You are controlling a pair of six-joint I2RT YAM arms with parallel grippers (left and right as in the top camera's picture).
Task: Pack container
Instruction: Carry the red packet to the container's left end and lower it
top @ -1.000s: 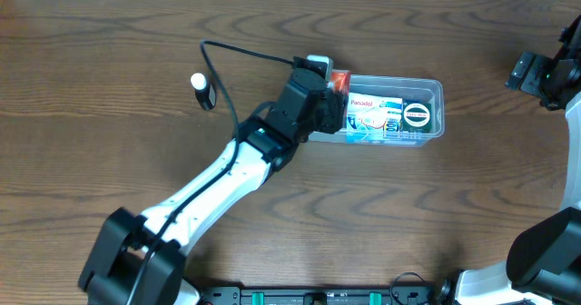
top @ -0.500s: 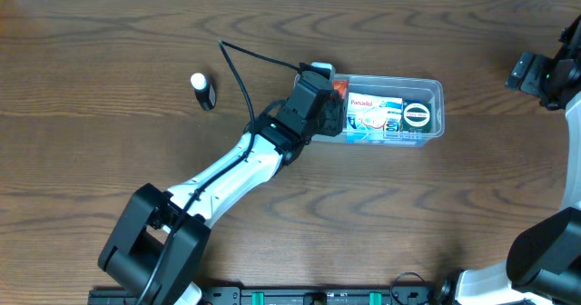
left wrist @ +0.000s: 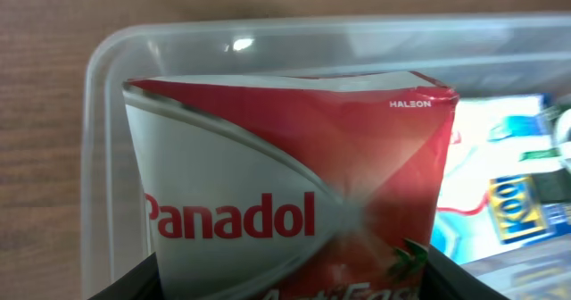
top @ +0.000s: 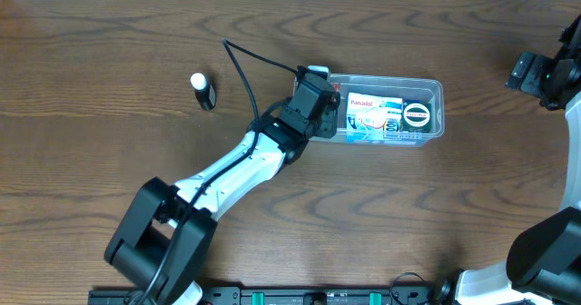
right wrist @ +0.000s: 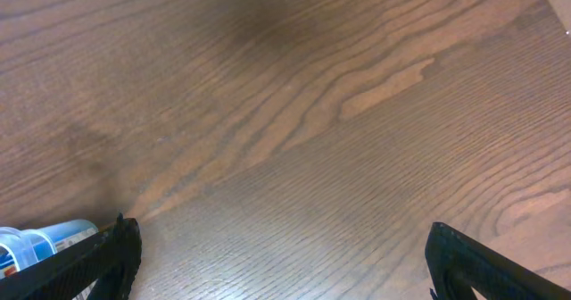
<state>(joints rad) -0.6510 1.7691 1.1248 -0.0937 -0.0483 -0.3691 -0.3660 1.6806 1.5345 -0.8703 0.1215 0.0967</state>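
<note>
Since 1 s ago the left arm's lower section swung in toward the middle of the table point(top: 408, 214). The left gripper point(left wrist: 290, 280) crept a bit further over the left end of the container point(top: 439, 89), so less red shows from overhead. The black cable point(top: 238, 58) shifted w/ it.

Left gripper is about half closed, clamped on a red Panadol box point(left wrist: 294, 157), 1 finger on each side. "Panadol" is in red letters and "HALEON" is tiny in the top corner. The line under it is cut off, can't read it. The box's far end sits just inside the container's rounded left corner.

The container lies on the table approx center-right. Inside are a blue-and-white Panadol box point(top: 374, 114) and a round dark lid point(top: 417, 116) w/ a white ring at the right end.

Right gripper point(top: 545, 73) is parked at the far right edge, spread fully wide, holding nothing. A small black tube w/ white cap point(top: 201, 91) lies well left of the container.
</note>
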